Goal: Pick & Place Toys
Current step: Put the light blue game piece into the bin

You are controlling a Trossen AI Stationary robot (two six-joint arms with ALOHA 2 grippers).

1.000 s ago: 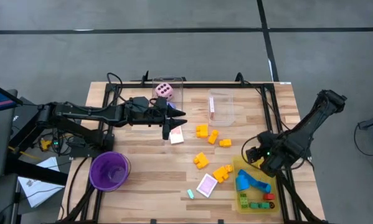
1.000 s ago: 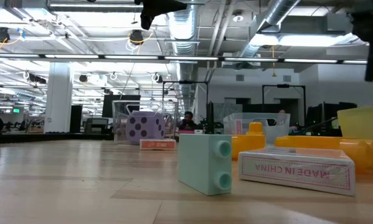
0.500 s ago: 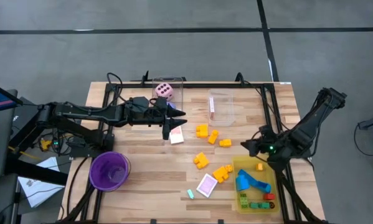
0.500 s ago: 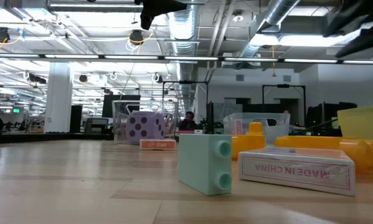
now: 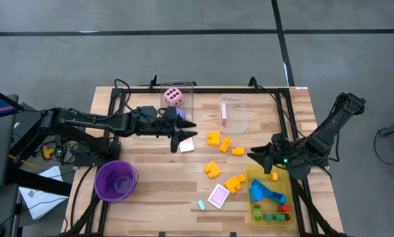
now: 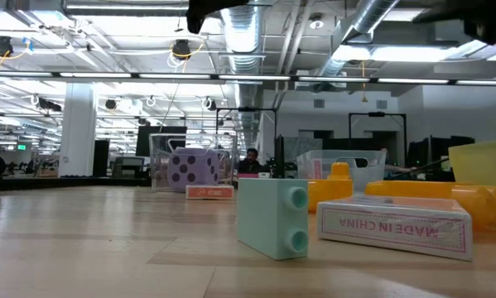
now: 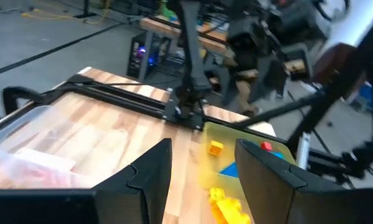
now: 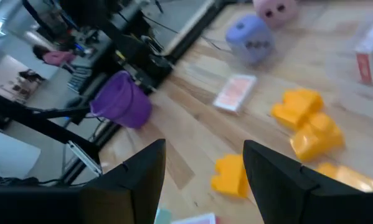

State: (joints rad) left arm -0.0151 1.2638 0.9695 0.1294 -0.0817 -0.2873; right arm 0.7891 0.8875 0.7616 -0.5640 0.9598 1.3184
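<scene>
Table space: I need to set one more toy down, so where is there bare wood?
Bare wood lies between the purple cup and the yellow blocks, and at the table's right rear beyond the clear box. Around the yellow tray it is crowded.

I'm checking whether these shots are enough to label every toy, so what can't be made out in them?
- Purple die: high view, mostly hidden under the left gripper.
- Small pieces in the yellow tray: high view, too small to identify.
- Card print: right wrist view, blurred.
- Both arms: low view, cut off by the top edge.
</scene>
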